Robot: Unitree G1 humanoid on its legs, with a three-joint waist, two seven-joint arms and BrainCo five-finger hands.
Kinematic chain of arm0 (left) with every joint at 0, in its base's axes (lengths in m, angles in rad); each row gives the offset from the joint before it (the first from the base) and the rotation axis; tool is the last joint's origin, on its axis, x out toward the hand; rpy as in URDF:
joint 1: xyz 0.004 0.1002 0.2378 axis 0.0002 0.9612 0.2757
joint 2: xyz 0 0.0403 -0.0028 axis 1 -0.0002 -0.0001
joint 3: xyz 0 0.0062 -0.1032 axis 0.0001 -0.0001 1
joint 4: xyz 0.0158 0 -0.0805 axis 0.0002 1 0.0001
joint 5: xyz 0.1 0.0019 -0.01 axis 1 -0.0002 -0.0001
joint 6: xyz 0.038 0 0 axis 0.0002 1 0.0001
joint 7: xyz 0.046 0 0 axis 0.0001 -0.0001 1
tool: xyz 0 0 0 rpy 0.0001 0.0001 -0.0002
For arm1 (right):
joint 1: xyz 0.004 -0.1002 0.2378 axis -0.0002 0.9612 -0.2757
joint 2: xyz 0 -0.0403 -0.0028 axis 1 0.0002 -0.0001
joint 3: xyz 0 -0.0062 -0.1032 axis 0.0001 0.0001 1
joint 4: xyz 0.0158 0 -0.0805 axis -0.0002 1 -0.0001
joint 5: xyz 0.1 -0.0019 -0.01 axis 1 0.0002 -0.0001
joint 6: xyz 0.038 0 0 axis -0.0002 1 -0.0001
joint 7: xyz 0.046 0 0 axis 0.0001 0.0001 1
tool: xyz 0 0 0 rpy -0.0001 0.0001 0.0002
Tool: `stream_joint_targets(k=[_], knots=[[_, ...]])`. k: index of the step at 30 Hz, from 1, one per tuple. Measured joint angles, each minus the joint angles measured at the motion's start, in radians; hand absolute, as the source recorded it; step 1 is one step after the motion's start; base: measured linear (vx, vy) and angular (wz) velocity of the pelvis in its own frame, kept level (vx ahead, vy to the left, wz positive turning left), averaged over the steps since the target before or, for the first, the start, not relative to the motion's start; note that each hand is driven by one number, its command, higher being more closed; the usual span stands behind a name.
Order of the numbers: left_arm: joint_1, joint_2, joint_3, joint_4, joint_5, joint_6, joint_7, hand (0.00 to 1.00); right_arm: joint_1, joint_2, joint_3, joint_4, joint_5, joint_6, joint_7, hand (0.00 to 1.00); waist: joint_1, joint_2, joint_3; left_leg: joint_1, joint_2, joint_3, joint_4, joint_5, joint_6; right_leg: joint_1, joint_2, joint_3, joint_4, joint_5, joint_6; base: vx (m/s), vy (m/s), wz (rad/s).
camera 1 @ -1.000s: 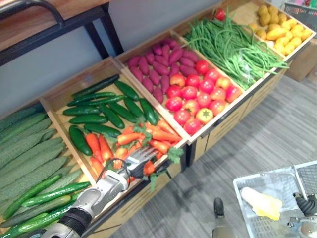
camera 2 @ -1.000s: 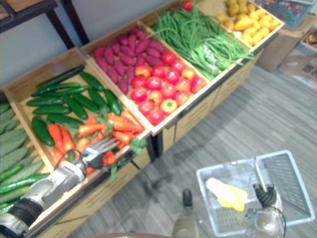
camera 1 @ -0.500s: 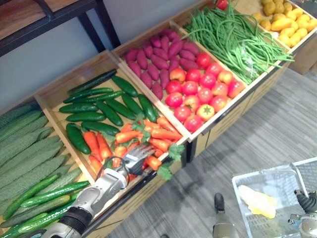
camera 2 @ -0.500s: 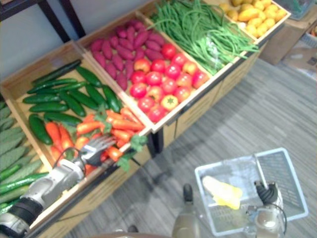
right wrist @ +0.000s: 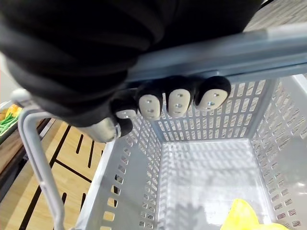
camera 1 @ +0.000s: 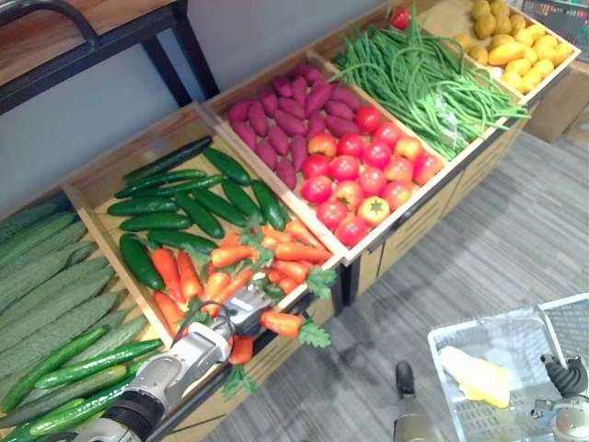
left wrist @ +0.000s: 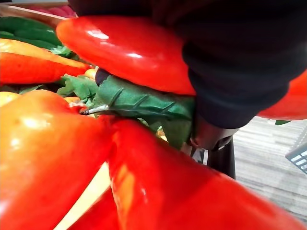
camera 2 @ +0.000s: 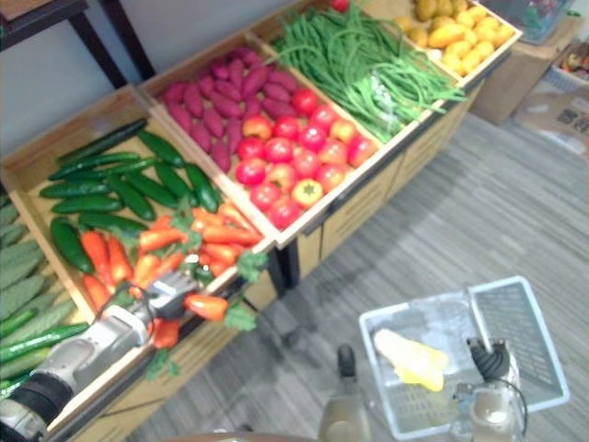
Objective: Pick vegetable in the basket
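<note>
Carrot [camera 1: 281, 322] gripped by left hand [camera 1: 237, 307]; right hand [right wrist: 176, 101] holds basket handle [right wrist: 230, 50].

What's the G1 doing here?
Mid-pick. The left hand is closed on a carrot, holding it at the front edge of the wooden crate. The right hand grips the handle of the grey basket, which has one yellow vegetable in it.
</note>
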Motion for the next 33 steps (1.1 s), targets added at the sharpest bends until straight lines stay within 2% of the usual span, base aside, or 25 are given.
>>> stream_joint_targets(k=[8,14,16,20,25,28,33], knots=[[0.001,-0.003,0.019,0.001,-0.001,0.022,0.0,1.0,-0.005,0.0,0.0,0.005,0.0,-0.002,0.0,1.0,-0.001,0.001,-0.001,0.0,-0.001,-0.001,-0.001,0.0,0.0,0.0,-0.001,-0.004,0.0,0.0,0.0,-0.01,-0.052,0.0],[0.003,-0.054,0.122,0.006,-0.01,0.043,0.0,1.0,-0.018,0.0,0.0,0.053,0.0,-0.005,0.0,1.0,-0.001,0.003,-0.002,0.01,-0.004,-0.012,0.001,0.0,0.0,0.017,-0.006,-0.013,0.0,0.0,0.0,-0.02,-0.055,0.04],[0.003,-0.086,0.186,0.022,-0.021,0.065,0.001,1.0,-0.029,0.0,-0.003,0.078,0.0,-0.005,0.0,1.0,-0.003,0.002,-0.003,0.017,-0.004,-0.021,0.002,0.0,0.0,0.027,-0.006,-0.016,0.0,0.0,0.0,-0.04,-0.052,0.07],[-0.001,-0.132,0.334,0.05,-0.098,0.145,0.043,1.0,-0.052,0.0,-0.004,0.126,-0.001,-0.003,0.0,1.0,-0.003,0.0,-0.005,0.016,-0.004,-0.034,0.006,0.0,0.001,0.033,-0.008,-0.023,0.0,0.0,0.0,-0.06,-0.068,0.06],[-0.011,-0.164,0.45,0.065,-0.139,0.217,0.067,1.0,-0.067,0.002,-0.006,0.156,-0.002,0.012,0.002,1.0,-0.004,-0.003,-0.011,0.015,-0.003,-0.056,0.007,0.0,0.001,0.04,-0.008,-0.034,0.0,0.002,-0.002,-0.04,-0.062,0.06],[-0.018,-0.168,0.507,0.065,-0.179,0.25,0.078,1.0,-0.076,0.002,-0.006,0.18,-0.002,0.024,0.002,1.0,-0.004,-0.013,-0.026,0.016,-0.003,-0.058,0.007,0.0,0.001,0.042,-0.008,-0.035,0.0,0.002,-0.002,-0.01,-0.049,0.02],[-0.044,-0.169,0.57,0.064,-0.217,0.262,0.092,1.0,-0.084,0.014,-0.006,0.219,-0.002,0.03,0.002,1.0,-0.003,-0.034,-0.048,0.02,-0.005,-0.068,0.007,0.001,0.001,0.05,-0.011,-0.041,0.0,0.002,-0.002,-0.01,-0.042,0.04]])
